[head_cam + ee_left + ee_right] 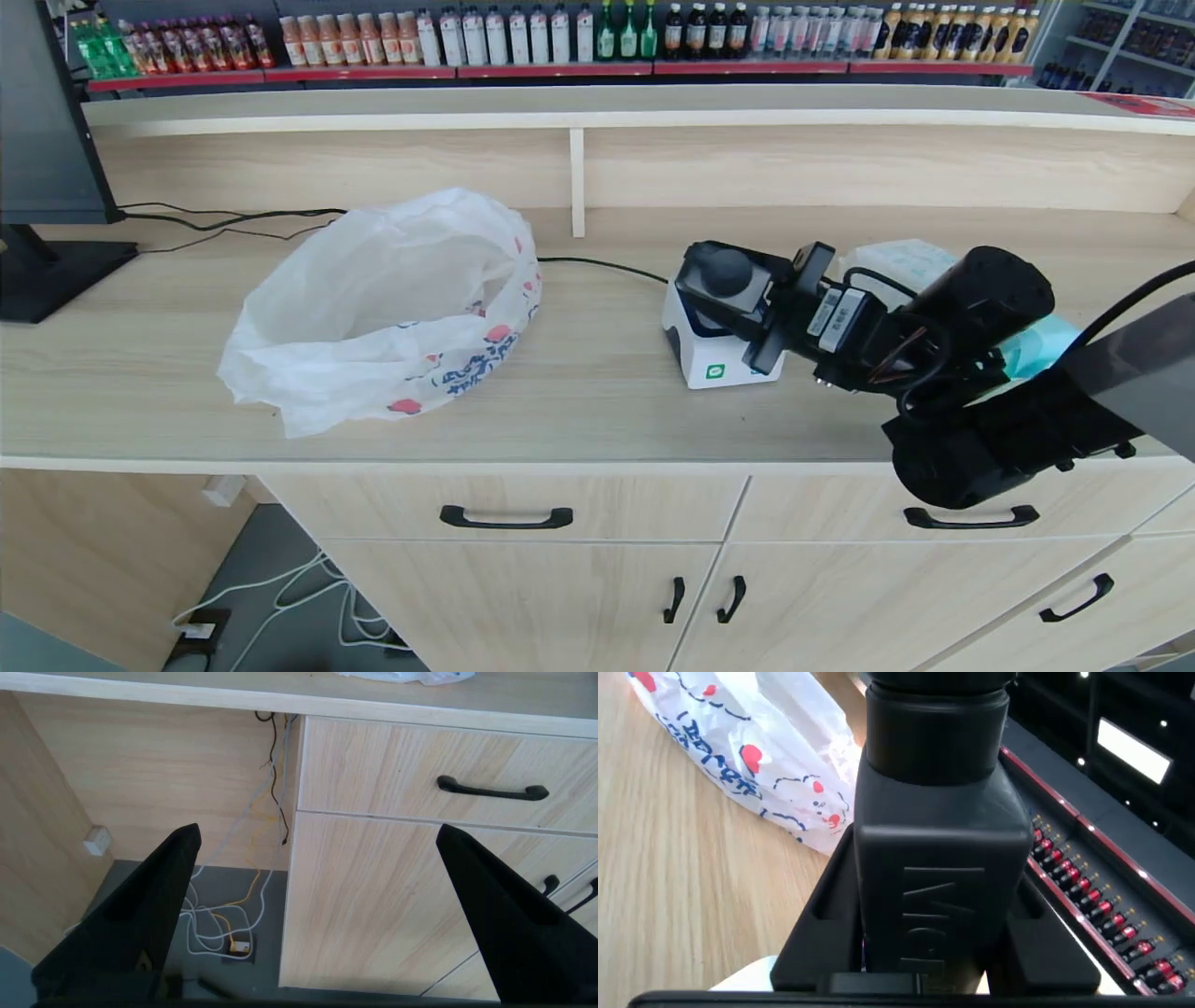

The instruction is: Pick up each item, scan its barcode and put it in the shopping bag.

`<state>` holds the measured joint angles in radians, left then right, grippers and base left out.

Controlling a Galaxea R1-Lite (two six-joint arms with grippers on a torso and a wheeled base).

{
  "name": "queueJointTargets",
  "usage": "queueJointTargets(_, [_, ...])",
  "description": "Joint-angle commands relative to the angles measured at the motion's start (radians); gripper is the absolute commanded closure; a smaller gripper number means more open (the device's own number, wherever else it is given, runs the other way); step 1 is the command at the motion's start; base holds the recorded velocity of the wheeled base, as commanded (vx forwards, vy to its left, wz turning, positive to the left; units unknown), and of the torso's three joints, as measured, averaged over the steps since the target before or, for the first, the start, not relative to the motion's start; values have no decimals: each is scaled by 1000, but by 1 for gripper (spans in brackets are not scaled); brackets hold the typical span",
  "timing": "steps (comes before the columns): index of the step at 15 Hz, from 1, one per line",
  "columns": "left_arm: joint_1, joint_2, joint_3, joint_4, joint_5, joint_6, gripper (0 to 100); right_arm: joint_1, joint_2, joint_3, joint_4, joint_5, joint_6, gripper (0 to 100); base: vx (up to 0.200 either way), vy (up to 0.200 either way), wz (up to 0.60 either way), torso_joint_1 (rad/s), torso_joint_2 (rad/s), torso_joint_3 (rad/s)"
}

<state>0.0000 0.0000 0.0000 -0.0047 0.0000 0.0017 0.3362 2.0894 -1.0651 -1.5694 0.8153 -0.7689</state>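
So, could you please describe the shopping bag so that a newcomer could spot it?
Start at the long wooden counter and look to the left of the white-based scanner. The shopping bag lies there, mouth open: crumpled white plastic with red and blue print.

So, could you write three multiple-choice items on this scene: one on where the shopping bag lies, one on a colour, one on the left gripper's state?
1. Where does the shopping bag lie?
A. in a drawer
B. on the counter, to the robot's left of the scanner
C. on the floor

2. What colour is the scanner's stand?
A. red
B. yellow
C. white

3. What is the state of the left gripper?
A. open and empty
B. shut on a bottle
C. shut on the bag

Key: 1 B, it lies on the wood; 2 C, the base is white; 3 A, its fingers stand apart, nothing between.
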Motion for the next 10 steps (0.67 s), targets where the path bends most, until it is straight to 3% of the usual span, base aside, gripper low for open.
queueJointTargets(1, [0,0,0,0,0,-3,0,-39,18,-19,-1,10,-3,100,0,0,0,0,0,0])
queueJointTargets(10, [0,0,0,0,0,-2,0,-42,103,-98,-1,8,-12,100,0,0,0,0,0,0])
